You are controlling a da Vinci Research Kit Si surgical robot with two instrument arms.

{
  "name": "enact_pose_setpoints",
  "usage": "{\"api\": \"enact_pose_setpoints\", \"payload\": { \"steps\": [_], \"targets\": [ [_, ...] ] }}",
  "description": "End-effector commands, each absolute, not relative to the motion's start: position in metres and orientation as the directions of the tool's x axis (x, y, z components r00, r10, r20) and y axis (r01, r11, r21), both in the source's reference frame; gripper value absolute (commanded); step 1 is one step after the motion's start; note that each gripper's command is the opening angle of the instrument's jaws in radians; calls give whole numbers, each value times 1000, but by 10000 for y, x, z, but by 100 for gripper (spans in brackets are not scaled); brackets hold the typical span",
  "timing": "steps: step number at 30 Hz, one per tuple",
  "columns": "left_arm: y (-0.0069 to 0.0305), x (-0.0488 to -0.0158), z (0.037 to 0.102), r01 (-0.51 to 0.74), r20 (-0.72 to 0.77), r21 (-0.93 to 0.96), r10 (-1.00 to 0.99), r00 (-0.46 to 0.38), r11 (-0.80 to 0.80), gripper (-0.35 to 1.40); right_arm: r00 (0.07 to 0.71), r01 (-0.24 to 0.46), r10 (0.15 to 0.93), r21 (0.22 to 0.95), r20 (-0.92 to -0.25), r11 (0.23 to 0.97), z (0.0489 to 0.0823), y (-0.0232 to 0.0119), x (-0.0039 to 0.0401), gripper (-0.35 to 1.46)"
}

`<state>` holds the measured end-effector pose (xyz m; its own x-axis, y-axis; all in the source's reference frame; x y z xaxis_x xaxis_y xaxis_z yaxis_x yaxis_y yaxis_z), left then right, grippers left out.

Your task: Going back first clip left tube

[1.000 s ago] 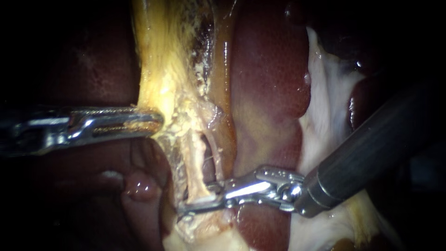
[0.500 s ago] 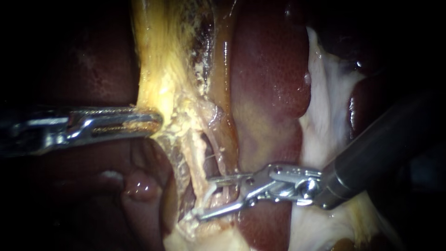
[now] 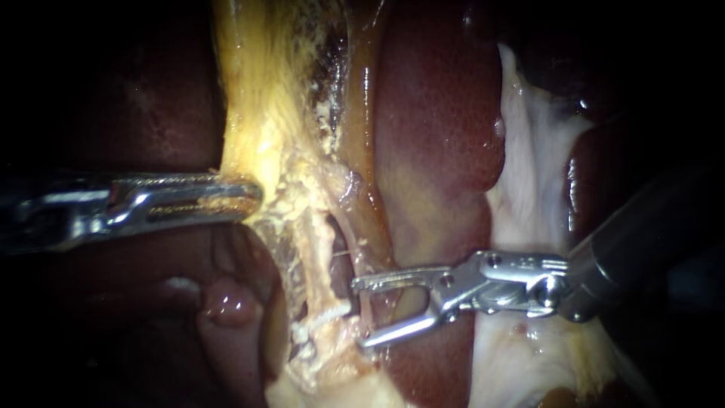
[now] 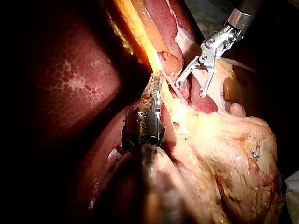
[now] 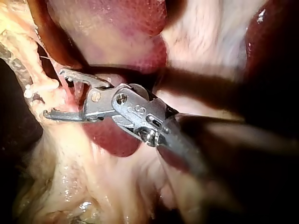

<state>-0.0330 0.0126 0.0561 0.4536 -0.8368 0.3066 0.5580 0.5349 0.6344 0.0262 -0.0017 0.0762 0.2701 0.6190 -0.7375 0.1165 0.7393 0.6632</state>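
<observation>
Nearest, right instrument [image 3: 359,313] spread wide and gripping nothing, tips just beside the left tube [image 3: 316,253] and clear of the white clip [image 3: 326,316] seated across it low down. Probably mid-withdrawal: back out straight along the shaft line, wide enough to avoid snagging the clip or the thin strands beside the tube, with no sideways sweep over the liver [image 3: 438,136]. Farther in, left instrument [image 3: 248,198] clamped tight on the yellow edge of the gallbladder [image 3: 257,98]. Hold that pull steady to stop the tube folding toward the open tips.
</observation>
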Motion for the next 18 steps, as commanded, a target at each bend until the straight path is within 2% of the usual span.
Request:
{"api": "enact_pose_setpoints", "payload": {
  "steps": [1, 10, 18],
  "targets": [
    [126, -330, 561, 558, 307, 635, -837, 454, 535, -16, 266, 117, 615, 658, -742, 743, 759, -14, 258, 60],
    [125, -330, 567, 558, 308, 633, -836, 454, 537, -16, 229, 118, 550, 584, -803, 803, 714, 19, 228, 60],
    [121, -332, 584, 548, 311, 638, -832, 459, 541, -16, 188, 139, 441, 468, -878, 873, 686, 34, 222, 60]
  ]
}}
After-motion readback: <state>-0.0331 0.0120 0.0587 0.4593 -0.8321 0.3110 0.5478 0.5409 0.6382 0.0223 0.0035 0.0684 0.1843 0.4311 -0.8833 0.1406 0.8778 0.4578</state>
